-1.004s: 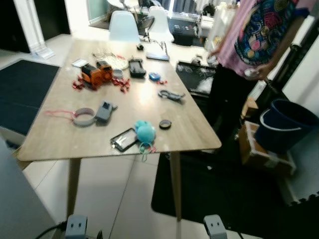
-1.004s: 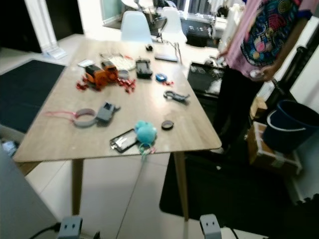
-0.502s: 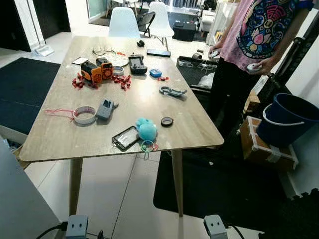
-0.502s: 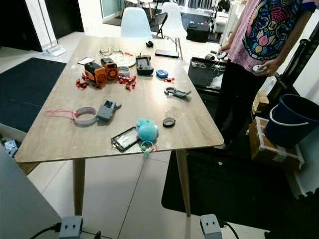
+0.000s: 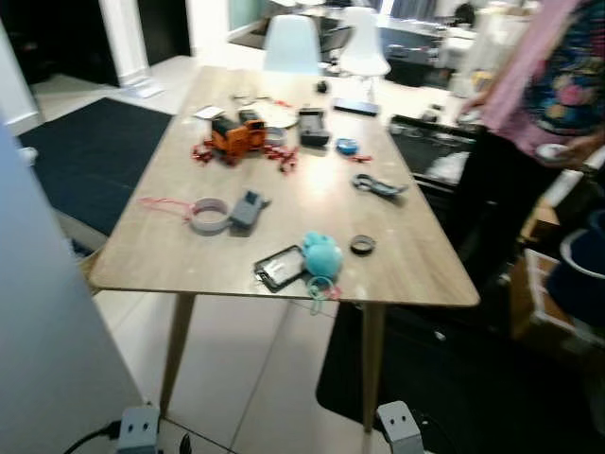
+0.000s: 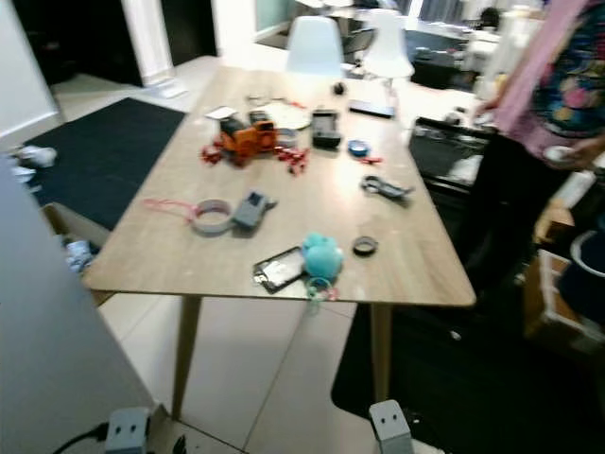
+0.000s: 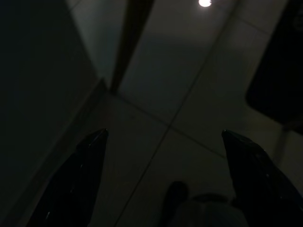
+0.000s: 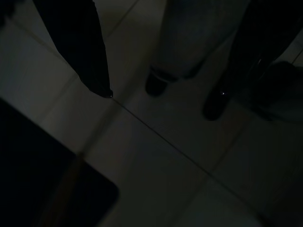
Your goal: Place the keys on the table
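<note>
pale wood grain tabletop (image 5: 170, 255), slim legs, tiled floor underneath. lying at the near edge: keys (image 5: 319, 287), a loop of rings half over the lip, tied to a teal fluffy ball (image 5: 321, 255). already on the wood by the look of it, so the placing reads as done. just beside the ball, a flat black card holder (image 5: 281, 269) with a clear window. further along, a small dark round cap (image 5: 362, 244), a grey roll of tape (image 5: 210, 216) with a pink string, a grey boxy gadget (image 5: 248, 208) touching it. far end: orange toy (image 5: 236, 136), red bits scattered round it, black remote (image 5: 312, 127), blue disc (image 5: 347, 147), grey clip (image 5: 379, 185). white chair (image 5: 291, 45) beyond. person in a patterned shirt (image 5: 558, 85) standing at the far right side.

left hand (image 7: 163, 179) held just above table height over dim tiles, black fingers (image 7: 80, 179) spread wide apart, nothing between. right hand (image 8: 161, 94) likewise up over the floor, fingers (image 8: 85, 52) apart, empty.

handling guess: light bunch, hard metal rings likely to slide and jingle, ball soft and squashy. best grip probably the ball itself, pinched across the middle; the rings thin and flat against the wood, hard to catch. overhang at the edge could let the bunch slip off with a nudge.
</note>
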Tool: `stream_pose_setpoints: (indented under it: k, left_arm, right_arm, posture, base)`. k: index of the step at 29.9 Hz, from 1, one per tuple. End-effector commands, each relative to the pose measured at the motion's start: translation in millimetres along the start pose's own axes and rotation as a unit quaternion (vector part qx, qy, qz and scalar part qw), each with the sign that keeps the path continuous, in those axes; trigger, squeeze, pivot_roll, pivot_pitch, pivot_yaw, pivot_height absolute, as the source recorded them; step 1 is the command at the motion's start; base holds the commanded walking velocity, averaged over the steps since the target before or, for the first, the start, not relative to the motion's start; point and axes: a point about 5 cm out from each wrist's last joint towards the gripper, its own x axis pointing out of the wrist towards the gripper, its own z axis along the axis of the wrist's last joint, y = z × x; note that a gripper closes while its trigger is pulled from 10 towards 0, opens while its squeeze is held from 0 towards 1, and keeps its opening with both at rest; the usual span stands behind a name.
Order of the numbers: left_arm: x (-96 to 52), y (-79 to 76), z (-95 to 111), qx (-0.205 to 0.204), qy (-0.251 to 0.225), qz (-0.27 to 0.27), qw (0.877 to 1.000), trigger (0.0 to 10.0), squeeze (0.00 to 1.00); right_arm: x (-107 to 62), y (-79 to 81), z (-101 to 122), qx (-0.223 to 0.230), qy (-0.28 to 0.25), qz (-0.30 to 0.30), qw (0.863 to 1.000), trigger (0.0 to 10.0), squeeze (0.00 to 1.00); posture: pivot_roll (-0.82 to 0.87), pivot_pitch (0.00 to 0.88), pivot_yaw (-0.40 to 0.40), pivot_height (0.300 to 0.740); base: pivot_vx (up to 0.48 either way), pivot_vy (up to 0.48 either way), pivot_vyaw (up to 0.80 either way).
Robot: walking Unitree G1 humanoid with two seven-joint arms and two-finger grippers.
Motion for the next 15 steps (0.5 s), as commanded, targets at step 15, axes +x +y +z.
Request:
stream_pose_setpoints:
  k: [15]
  left_arm:
    - [-1.8,-2.7,-5.8,0.0,0.014,0.005,1.0,10.0,0.0]
  right_arm:
    - [-1.4,0.3,-4.2,-0.009,0.004,0.005,1.0,10.0,0.0]
  posture:
    - [0.11,0.018,-0.079,0.74]
  base:
    - [0.0,0.0,0.8]
